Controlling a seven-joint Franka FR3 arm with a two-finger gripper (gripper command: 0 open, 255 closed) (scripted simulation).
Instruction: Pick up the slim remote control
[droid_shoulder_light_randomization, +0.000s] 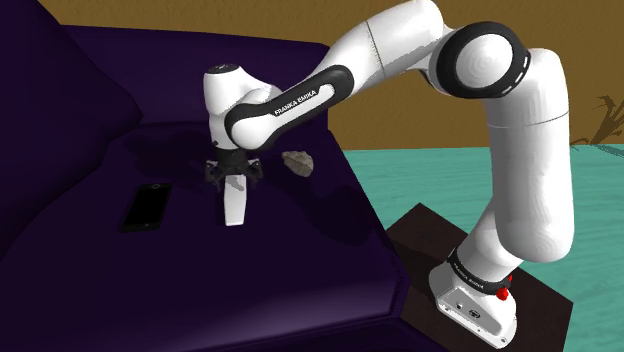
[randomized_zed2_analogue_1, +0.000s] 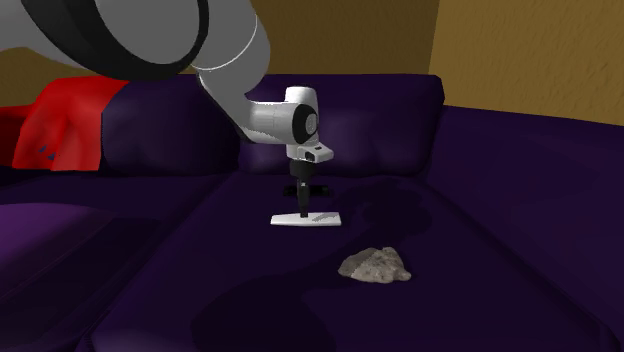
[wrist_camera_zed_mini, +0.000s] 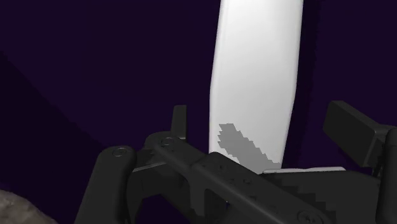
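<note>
Purple sofa seat (droid_shoulder_light_randomization: 300, 300), ochre wall (droid_shoulder_light_randomization: 200, 20) behind, teal floor (droid_shoulder_light_randomization: 450, 180) past the seat's side edge. Slim white remote (droid_shoulder_light_randomization: 234, 210) flat on the seat, about mid-seat, well back from the front edge. Long axis parallel to the seat back, pointing toward the camera in the shoulder view. Gripper (droid_shoulder_light_randomization: 233, 178) directly over the remote's middle, pointing down. Fingers (wrist_camera_zed_mini: 180, 121) apart, one on each side of the narrow width, neither visibly touching in the wrist view (straddled, not held). Set crosswise to the long axis, judged the right orientation for a pinch. Judged next: close on the long sides, then lift. Placed near the middle of its length, so unlikely to tip when raised. Black phone (droid_shoulder_light_randomization: 147, 207) further toward the shoulder view's left on the seat, well apart from the remote. Grey stone-like lump (droid_shoulder_light_randomization: 298, 162) near the seat's floor-side edge, also apart. Readable: "FRANKA EMIKA" along the arm (droid_shoulder_light_randomization: 300, 100). No legible label on the remote, just a grey patch near the gripper, nature unclear.
</note>
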